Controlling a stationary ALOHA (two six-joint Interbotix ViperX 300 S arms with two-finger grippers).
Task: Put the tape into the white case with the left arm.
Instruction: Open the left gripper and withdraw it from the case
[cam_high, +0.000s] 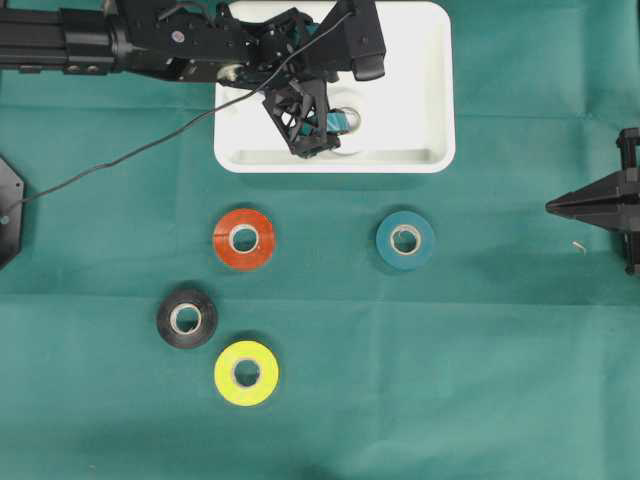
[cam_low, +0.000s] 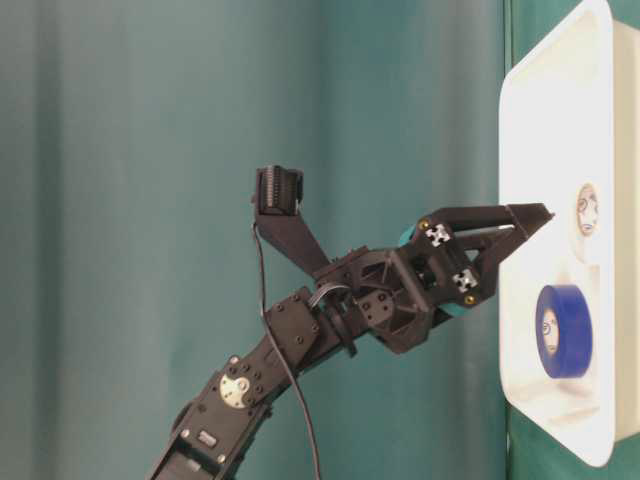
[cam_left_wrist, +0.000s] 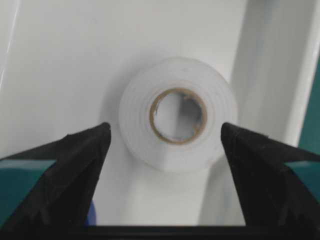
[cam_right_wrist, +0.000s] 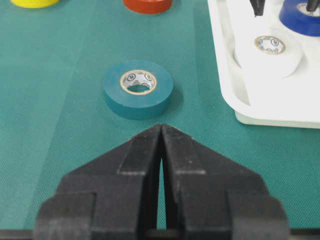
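A white tape roll (cam_left_wrist: 135, 120) lies flat on the floor of the white case (cam_high: 420, 90), near its front rim. My left gripper (cam_left_wrist: 165, 132) hangs over it, open. Its black fingertips (cam_left_wrist: 95, 137) stand on either side of the roll and do not touch it. From table level the left gripper (cam_low: 530, 220) points at the white tape roll (cam_low: 587, 210), and a blue tape roll (cam_low: 563, 332) lies beside it in the white case (cam_low: 540, 150). My right gripper (cam_right_wrist: 161, 127) is shut and holds nothing.
On the green cloth in front of the case lie a red roll (cam_high: 225, 240), a teal roll (cam_high: 388, 245), a black roll (cam_high: 170, 322) and a yellow roll (cam_high: 228, 380). The right gripper (cam_high: 550, 207) rests at the right edge, pointing at the teal roll (cam_right_wrist: 115, 95).
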